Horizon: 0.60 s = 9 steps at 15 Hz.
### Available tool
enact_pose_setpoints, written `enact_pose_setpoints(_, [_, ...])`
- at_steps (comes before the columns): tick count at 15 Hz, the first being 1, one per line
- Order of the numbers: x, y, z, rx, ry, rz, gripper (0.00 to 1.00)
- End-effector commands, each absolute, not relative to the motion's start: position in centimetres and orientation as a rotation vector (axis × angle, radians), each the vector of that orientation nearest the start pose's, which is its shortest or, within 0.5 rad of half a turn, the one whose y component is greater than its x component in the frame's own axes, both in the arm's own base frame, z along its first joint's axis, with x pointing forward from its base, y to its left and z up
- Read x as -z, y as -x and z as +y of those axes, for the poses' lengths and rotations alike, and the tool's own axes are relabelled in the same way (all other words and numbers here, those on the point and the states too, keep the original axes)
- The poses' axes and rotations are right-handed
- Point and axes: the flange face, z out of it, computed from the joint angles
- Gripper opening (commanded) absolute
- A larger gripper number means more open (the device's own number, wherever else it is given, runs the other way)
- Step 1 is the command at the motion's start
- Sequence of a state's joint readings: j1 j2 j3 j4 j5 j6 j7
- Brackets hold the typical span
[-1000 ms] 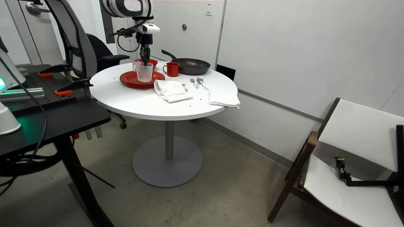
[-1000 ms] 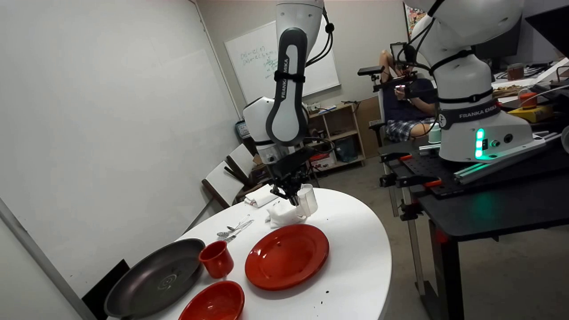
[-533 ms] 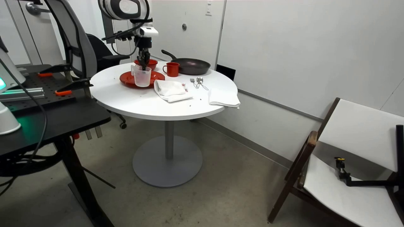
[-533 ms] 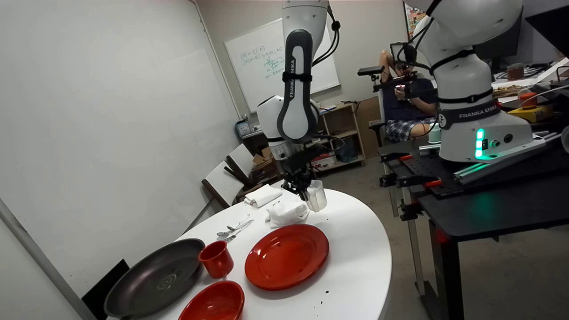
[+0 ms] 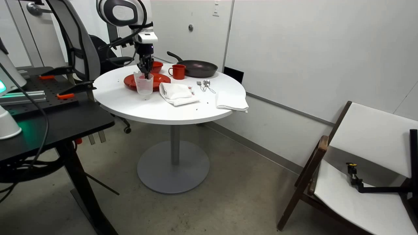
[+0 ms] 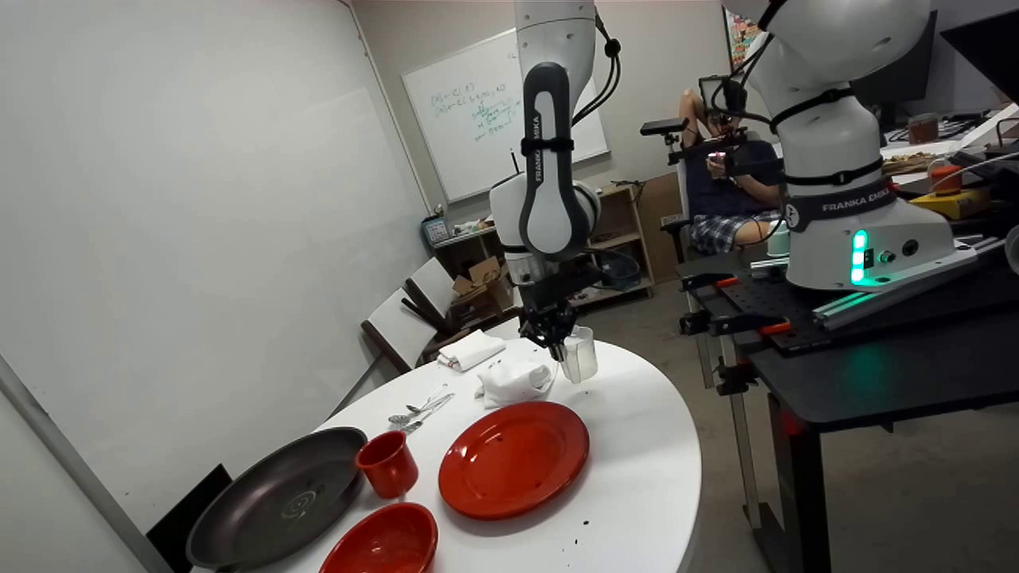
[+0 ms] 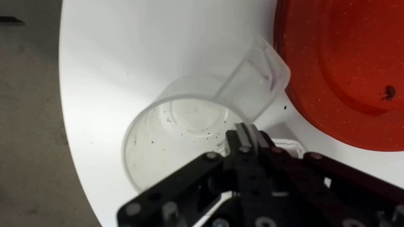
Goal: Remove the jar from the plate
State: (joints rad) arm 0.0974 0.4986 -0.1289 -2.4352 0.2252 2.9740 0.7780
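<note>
The jar is a clear plastic jug with a handle, shown in both exterior views [image 5: 143,86] [image 6: 585,358] and in the wrist view [image 7: 176,135]. My gripper [image 5: 147,77] is shut on its rim, with one finger inside and one outside, as the wrist view shows [image 7: 249,132]. The jar hangs upright beside the red plate [image 6: 513,461], over the white table; whether its base touches the table I cannot tell. Dark specks lie inside it. In the wrist view the plate [image 7: 341,104] is at the right, with the jar's handle close to its rim.
A white cloth [image 5: 178,92] lies beside the plate, and another [image 5: 232,101] is farther along. Several metal utensils [image 5: 206,85], a red mug [image 5: 178,71], a red bowl [image 6: 384,543] and a black pan [image 6: 279,501] stand on the table. The table edge [image 7: 68,126] is near the jar.
The jar, held in my gripper throughout, has moved from in front of the plate toward the table's near edge in an exterior view, and away from the plate in both. The plate has stayed put.
</note>
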Motion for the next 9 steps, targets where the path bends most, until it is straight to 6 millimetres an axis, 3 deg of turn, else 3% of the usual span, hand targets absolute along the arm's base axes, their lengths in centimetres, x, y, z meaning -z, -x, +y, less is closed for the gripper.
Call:
enact_pose_setpoints(1, [-10.7,-46.3,-3.9,0.126,2.704,1.543,0.01])
enact_pose_setpoints(9, [-7.6,-45.3,-4.4,0.094,2.736,1.578,0.01])
